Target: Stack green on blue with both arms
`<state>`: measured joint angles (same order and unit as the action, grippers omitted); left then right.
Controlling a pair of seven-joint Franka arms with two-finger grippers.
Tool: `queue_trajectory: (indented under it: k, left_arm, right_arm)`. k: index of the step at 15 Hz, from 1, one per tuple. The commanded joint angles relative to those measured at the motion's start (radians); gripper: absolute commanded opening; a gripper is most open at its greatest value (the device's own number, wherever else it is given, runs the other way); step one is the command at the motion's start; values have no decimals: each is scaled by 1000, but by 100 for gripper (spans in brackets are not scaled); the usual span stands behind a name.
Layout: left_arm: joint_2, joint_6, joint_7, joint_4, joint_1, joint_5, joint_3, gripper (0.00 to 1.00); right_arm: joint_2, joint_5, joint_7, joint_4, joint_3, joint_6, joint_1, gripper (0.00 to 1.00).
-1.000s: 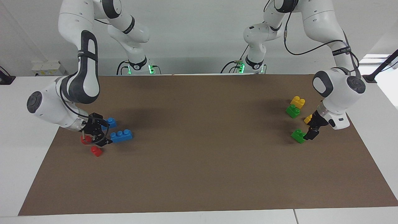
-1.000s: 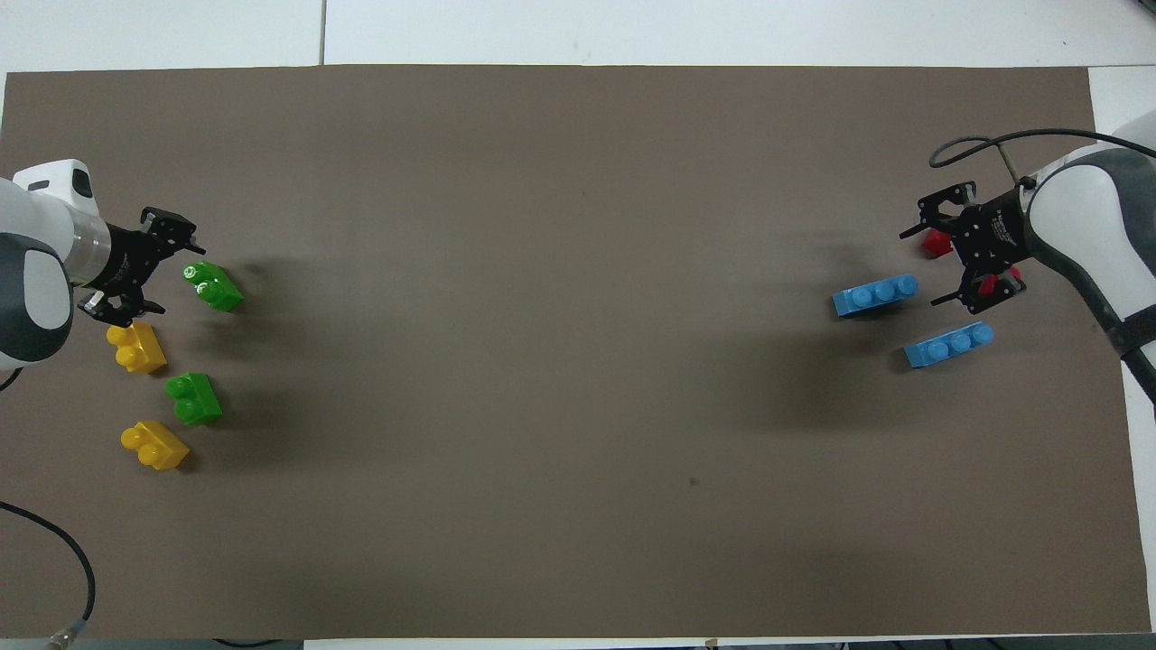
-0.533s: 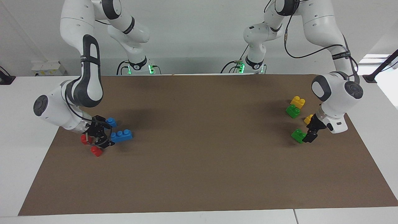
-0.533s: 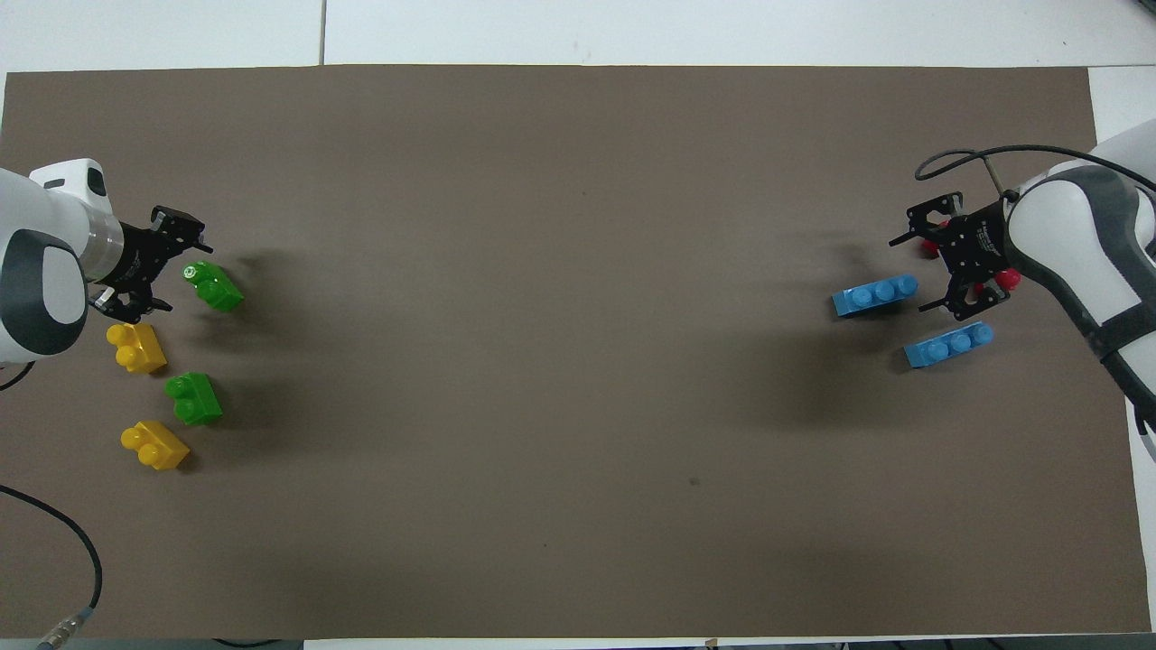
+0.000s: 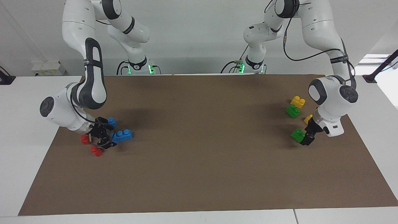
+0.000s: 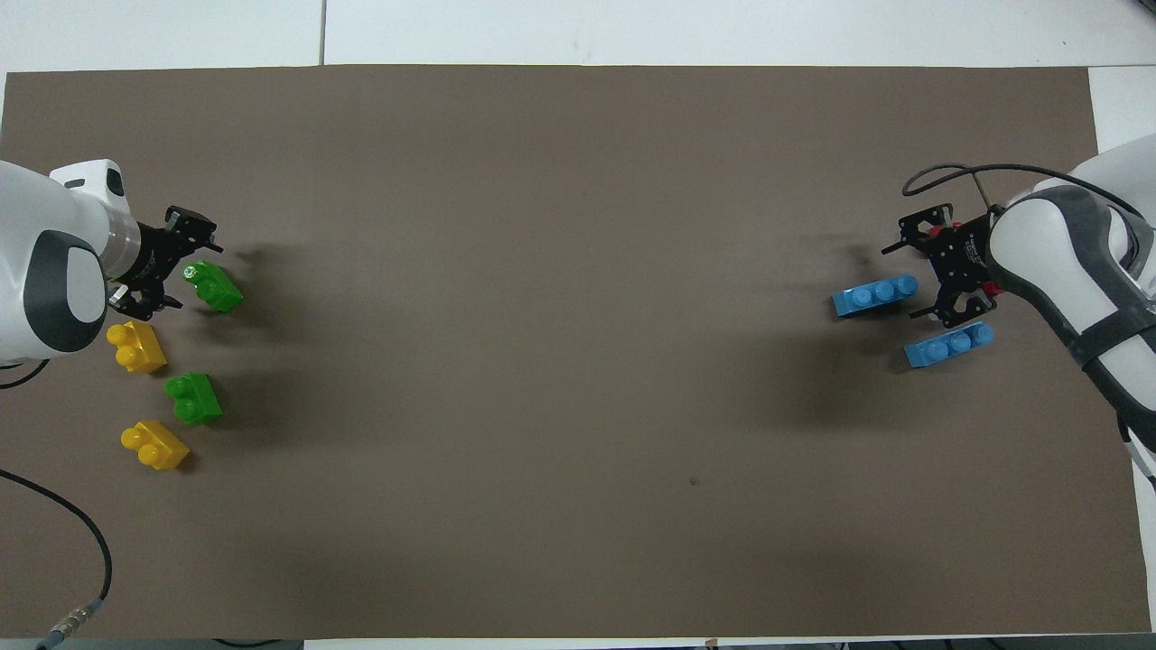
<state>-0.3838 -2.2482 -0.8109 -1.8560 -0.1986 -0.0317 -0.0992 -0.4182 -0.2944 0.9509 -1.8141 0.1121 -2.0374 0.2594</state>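
Brown paper covers a white table, and in the facing view two white robot arms reach down to its two ends. At the left arm's end, the left gripper (image 5: pixel 307 139) hangs low just beside the green brick (image 5: pixel 298 135), on the side away from the table's middle; whether its fingers touch the brick cannot be told. At the right arm's end, the right gripper (image 5: pixel 104 137) sits low against the end of the blue brick (image 5: pixel 122 135), near two red bricks (image 5: pixel 96 151). In the overhead view, the left gripper (image 6: pixel 188 263) has its fingers spread, with the green brick (image 6: pixel 213 286) starting at the fingertips and running away from the arm, its long axis slanting toward the table's middle and slightly nearer to the robots. A yellow brick (image 6: pixel 136 347) lies nearer to the robots than this green one. The right gripper (image 6: pixel 919 280) also has its fingers spread, either side of the blue brick's near end; the blue brick (image 6: pixel 875 295) points its long axis from the fingers toward the table's middle. Neither brick looks gripped yet, so each arm likely needs to lower further toward its brick
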Motion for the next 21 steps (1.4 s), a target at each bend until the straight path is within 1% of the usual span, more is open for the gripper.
queue_trajectory:
  k: [1,4,6,9,10,12,13,15,16,18,19,21]
  left_arm:
    - [-30,-13,-13,21,13,-63,6,95]
    - [-32,-11,-11,20,13,-71,3,94]
    - [-32,-14,-11,18,14,-70,1,94]
    - [-32,-18,-11,17,27,-65,1,94]
    - [-32,-18,-11,18,27,-65,1,92]
    - [-32,-19,-10,18,25,-65,1,89]
    - [-32,-21,-10,18,24,-65,1,88]
    - [-32,-24,-8,20,25,-65,3,85]
    - [-32,-24,-8,20,24,-68,1,83]
    - [-32,-24,-8,21,22,-70,1,81]
    - [-32,-24,-8,21,22,-70,3,81]
    - [-32,-24,-8,21,22,-70,3,71]
  right_arm:
    - [13,-40,-35,-25,9,-24,14,99]
    - [15,-55,-41,-31,9,-26,27,96]
    - [16,-57,-52,-37,9,-26,37,88]
    - [21,-88,-109,-45,9,-26,47,70]
    - [21,-88,-115,-47,9,-23,55,61]
    - [21,-89,-118,-47,9,-23,58,45]
    - [21,-89,-118,-47,9,-24,58,36]
    - [21,-89,-138,-47,9,-24,57,13]
    - [21,-89,-139,-47,9,-24,58,6]
    - [21,-89,-144,-47,9,-24,57,0]
    - [21,-91,-144,-47,11,-24,57,0]
    - [21,-91,-159,-45,11,-23,58,0]
